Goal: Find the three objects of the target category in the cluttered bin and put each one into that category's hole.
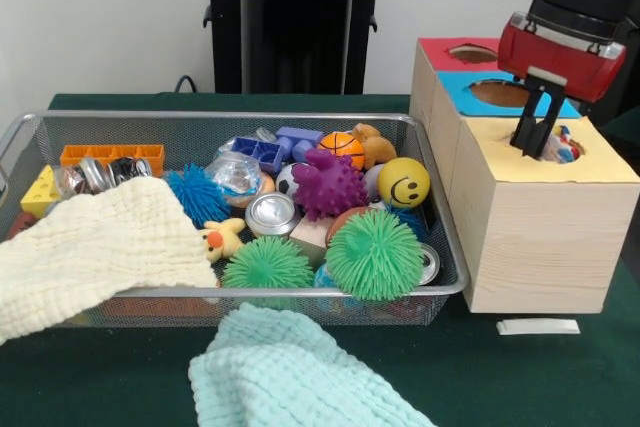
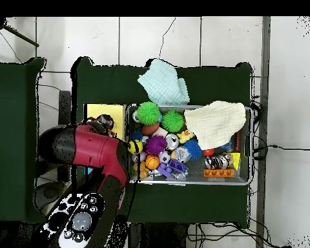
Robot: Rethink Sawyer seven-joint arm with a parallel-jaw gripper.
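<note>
My gripper [image 1: 531, 147] reaches down into the round hole of the yellow-topped wooden box [image 1: 600, 162], to the right of the bin. It looks shut on a white polka-dot bag [image 1: 563, 142] that shows at the hole's mouth beside the fingers. In the overhead view the red arm covers part of the yellow top [image 2: 112, 111], and the bag [image 2: 106, 120] peeks out at its edge. The wire-mesh bin [image 1: 200, 117] is full of toys and also shows in the overhead view [image 2: 190, 183]. No other polka-dot bag shows in it.
A cream waffle cloth [image 1: 90, 247] drapes over the bin's left front. A mint-green cloth [image 1: 290, 377] lies on the table in front. Blue-topped [image 1: 455, 92] and red-topped [image 1: 440, 47] holes lie behind the yellow one. A small white strip [image 1: 538, 326] lies by the box.
</note>
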